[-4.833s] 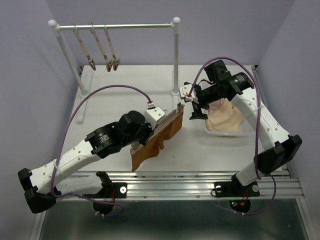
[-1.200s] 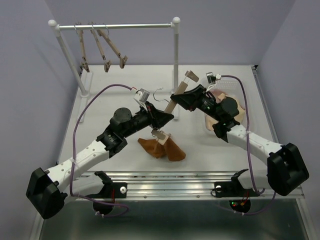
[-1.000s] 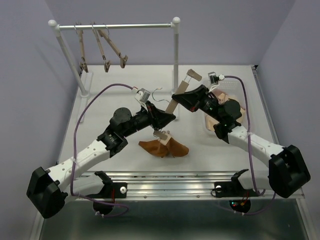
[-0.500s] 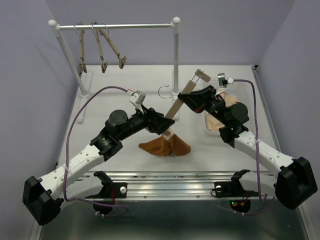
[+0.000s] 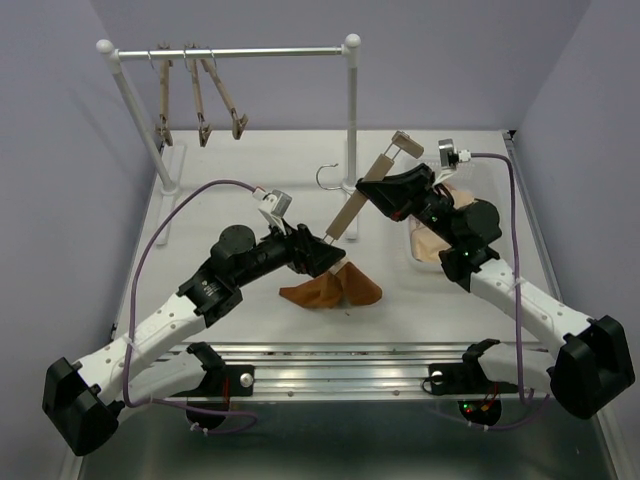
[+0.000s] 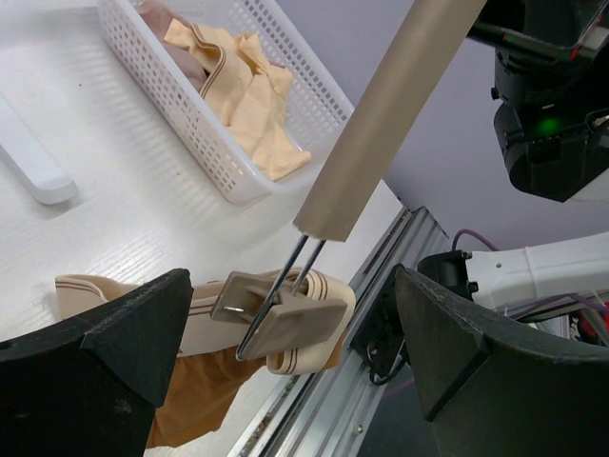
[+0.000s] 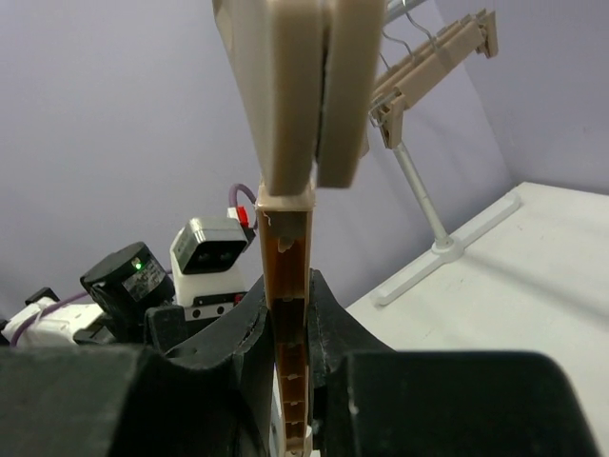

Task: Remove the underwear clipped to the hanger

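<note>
Looking down, we see our right gripper (image 5: 378, 192) pinching the wooden hanger (image 5: 345, 213) by its tilted bar, while our left gripper (image 6: 290, 305) stands spread wide either side of the hanger's lower clip (image 6: 278, 314). The orange-brown underwear (image 5: 335, 292) lies crumpled on the table (image 5: 230, 170) beneath that clip. Its lighter waistband (image 6: 86, 290) passes under the clip, and we cannot tell whether the clip grips the cloth. The cream-beige underwear (image 6: 252, 95) sits in the white basket (image 6: 190, 124), which from above is mostly hidden behind the right arm (image 5: 500, 280).

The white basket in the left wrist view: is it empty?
No, the white basket holds cream-beige underwear piled inside it.
</note>
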You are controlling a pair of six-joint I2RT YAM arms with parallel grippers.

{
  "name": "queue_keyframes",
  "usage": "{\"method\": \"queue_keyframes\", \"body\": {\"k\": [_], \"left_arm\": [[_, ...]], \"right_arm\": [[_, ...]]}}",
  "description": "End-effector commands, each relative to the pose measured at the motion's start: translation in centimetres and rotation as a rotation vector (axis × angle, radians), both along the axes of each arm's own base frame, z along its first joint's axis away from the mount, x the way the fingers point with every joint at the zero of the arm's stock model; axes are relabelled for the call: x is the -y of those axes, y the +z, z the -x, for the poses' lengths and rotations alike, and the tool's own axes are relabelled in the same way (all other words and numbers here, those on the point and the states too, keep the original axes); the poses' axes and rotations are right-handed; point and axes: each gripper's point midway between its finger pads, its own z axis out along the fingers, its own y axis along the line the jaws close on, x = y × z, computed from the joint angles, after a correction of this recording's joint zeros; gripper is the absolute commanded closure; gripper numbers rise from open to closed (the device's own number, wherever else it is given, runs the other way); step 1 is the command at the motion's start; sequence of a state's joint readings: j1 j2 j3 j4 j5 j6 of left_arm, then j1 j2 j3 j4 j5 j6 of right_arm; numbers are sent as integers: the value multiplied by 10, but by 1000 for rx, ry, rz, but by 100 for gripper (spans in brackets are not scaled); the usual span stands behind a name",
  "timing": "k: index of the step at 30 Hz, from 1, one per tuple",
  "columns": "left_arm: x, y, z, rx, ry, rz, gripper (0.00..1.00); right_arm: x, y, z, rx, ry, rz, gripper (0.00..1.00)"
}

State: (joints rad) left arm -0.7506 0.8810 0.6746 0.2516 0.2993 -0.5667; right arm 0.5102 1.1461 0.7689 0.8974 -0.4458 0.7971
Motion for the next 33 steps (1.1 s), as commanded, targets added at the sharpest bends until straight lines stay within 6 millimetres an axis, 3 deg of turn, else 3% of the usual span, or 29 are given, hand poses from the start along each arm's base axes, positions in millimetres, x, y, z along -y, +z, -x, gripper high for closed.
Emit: {"method": "queue_keyframes", "body": {"k": [1, 13, 25, 33], "left_arm": [[1, 9, 10, 34, -49, 52, 1], [-5, 25, 19, 75, -54, 107, 1], [-8, 16, 5, 53, 8, 59, 1], [-10, 4, 1, 21, 34, 17, 1]], "right_arm": [[5, 39, 4, 112, -9, -47, 99], [-1, 15, -23, 21, -29, -20, 99], [-6, 33, 2, 69, 97, -51, 99], [-5, 40, 9, 97, 109, -47, 99]]}}
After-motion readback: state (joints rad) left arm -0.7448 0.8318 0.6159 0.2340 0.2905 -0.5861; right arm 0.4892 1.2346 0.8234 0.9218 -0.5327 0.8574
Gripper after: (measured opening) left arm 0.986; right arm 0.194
